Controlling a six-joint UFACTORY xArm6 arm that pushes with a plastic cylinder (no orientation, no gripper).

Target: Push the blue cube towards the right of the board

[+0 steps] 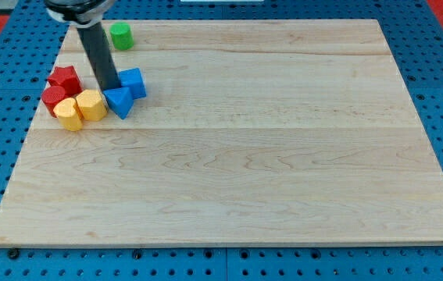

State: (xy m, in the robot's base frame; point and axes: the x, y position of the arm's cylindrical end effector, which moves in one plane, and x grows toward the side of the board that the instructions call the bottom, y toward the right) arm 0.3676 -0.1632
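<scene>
Blue cube (133,82) sits touching my tip (110,88) on its right; the rod grips nothing

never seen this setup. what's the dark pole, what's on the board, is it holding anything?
The dark pole is a robot arm's end effector: a plain rod, no gripper. It holds nothing; it only slides my tip along the wooden board to shove blocks.

There is one camera, looking down at the board at an angle; its mounting is fixed.

All blocks sit near the view's top left. My tip is just left of the blue cube, with a blue triangular block right below it. Further left are two yellow blocks, a red star-like block and a red round one. A green cylinder stands near the top edge.

The job: push the blue cube rightward.
</scene>
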